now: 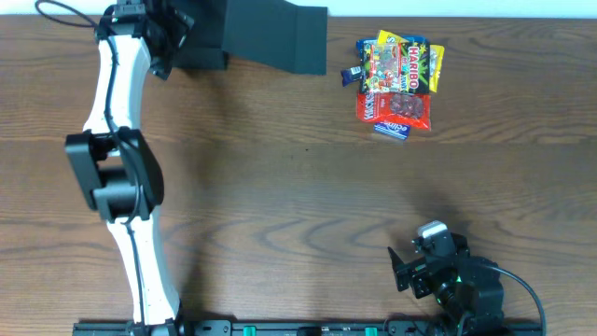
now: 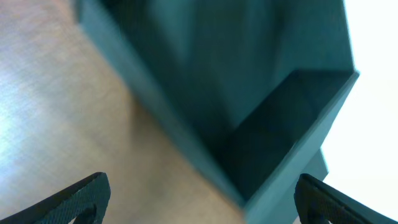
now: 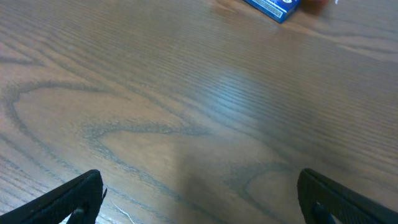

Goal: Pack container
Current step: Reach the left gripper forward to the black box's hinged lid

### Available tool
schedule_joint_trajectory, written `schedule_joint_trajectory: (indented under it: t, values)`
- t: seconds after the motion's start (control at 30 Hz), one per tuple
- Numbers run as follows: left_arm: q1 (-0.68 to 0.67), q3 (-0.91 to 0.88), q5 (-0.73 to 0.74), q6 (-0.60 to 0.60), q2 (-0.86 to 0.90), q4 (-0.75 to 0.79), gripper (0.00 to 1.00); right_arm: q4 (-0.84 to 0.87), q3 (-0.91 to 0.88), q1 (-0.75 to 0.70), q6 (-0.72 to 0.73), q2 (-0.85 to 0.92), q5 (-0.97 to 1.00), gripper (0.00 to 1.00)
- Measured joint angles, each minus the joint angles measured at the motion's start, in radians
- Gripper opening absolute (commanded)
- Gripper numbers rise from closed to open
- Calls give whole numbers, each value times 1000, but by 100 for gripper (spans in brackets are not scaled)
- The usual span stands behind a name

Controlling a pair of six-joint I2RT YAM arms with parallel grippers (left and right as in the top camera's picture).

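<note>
The dark grey-green box (image 1: 270, 37) stands at the table's far edge, left of centre, its flap lid reaching right. In the left wrist view the box (image 2: 261, 93) fills the frame close up and blurred, with its dark inside showing. My left gripper (image 1: 173, 42) is at the box's left end; its fingers (image 2: 202, 199) are wide open with a corner of the box between them. A pile of colourful candy packets (image 1: 396, 84) lies at the far right. My right gripper (image 1: 410, 271) rests near the front right, open and empty (image 3: 199, 199).
A blue packet (image 3: 273, 7) at the pile's near edge shows at the top of the right wrist view. Bare wooden tabletop (image 1: 298, 187) lies between the box, the packets and the right arm.
</note>
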Motion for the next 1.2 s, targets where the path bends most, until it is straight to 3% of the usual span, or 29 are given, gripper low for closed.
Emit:
schedule_joint_trajectory:
  t: [0.13, 0.27, 0.47, 0.5, 0.57, 0.77, 0.87, 1.2]
  values:
    - [0, 129, 10, -53, 96, -5, 96, 0, 0, 0, 0, 0, 0, 99]
    - [0, 142, 27, -83, 134, -5, 96, 0, 0, 0, 0, 0, 0, 99]
    - [2, 142, 46, -48, 183, 22, 96, 0, 0, 0, 0, 0, 0, 99]
    - [2, 142, 46, -33, 187, 23, 100, 0, 0, 0, 0, 0, 0, 99]
    - [2, 142, 48, -9, 187, 24, 65, 0, 0, 0, 0, 0, 0, 99]
    - [5, 142, 38, 41, 187, -14, 18, 0, 0, 0, 0, 0, 0, 99]
    - [6, 150, 32, 9, 182, -56, 6, 0, 0, 0, 0, 0, 0, 99]
    - [30, 153, 106, -23, 179, -87, 6, 0, 0, 0, 0, 0, 0, 99]
